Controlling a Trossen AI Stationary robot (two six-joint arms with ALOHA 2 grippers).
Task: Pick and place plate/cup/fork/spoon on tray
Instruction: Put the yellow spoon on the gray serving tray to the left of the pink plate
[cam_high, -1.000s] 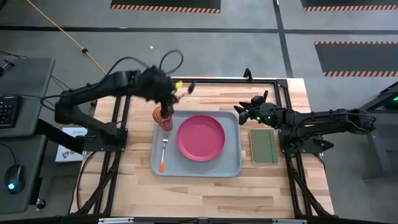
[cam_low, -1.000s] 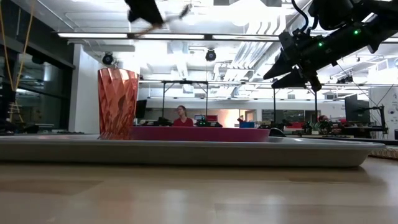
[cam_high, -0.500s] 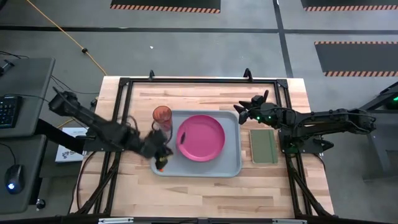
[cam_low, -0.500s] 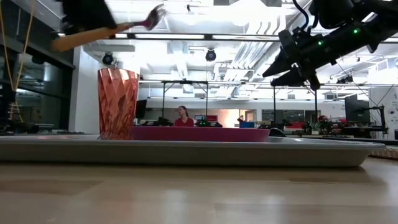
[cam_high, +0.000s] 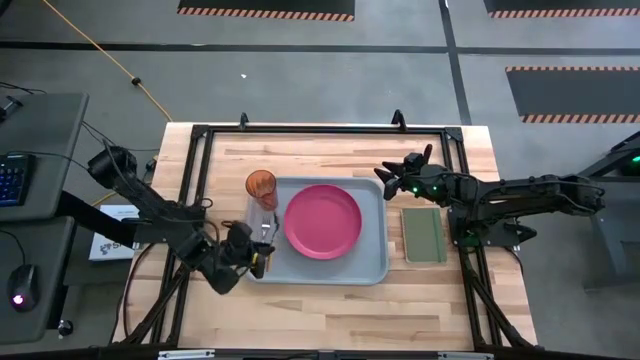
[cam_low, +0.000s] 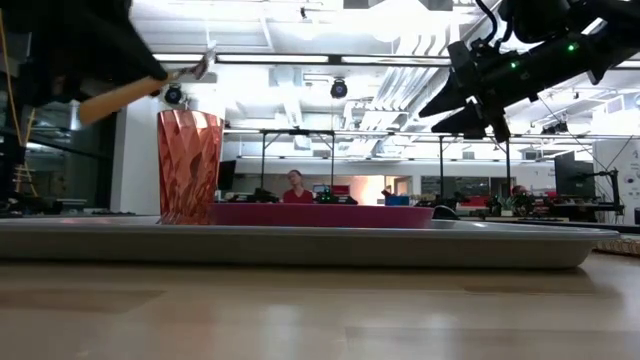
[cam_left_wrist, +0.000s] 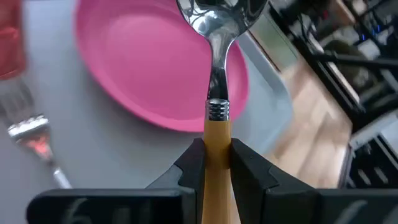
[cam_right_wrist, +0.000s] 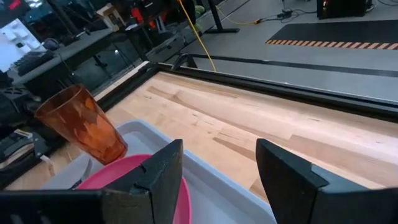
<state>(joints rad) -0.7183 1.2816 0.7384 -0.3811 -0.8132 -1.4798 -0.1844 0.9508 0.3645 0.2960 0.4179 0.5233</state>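
Wooden table (cam_high: 330, 150) carrying the tray (cam_high: 370, 268), which holds the plate (cam_high: 322, 221), cup (cam_high: 261, 187) and fork (cam_left_wrist: 31, 134). Left gripper (cam_left_wrist: 216, 163), above the tray's left edge, clamps the yellow handle of the spoon (cam_left_wrist: 217, 74), its bowl over the tray left of the plate. Right gripper (cam_high: 400, 172) hovers with fingers spread wide beyond the tray's far right corner, near a green pad (cam_high: 423, 234).

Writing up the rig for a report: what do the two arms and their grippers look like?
Both arms are dark, jointed and slim, with black cables looped alongside. The right gripper has two black tapered fingers and small green lights behind it. The left gripper has black wedge-shaped fingers.
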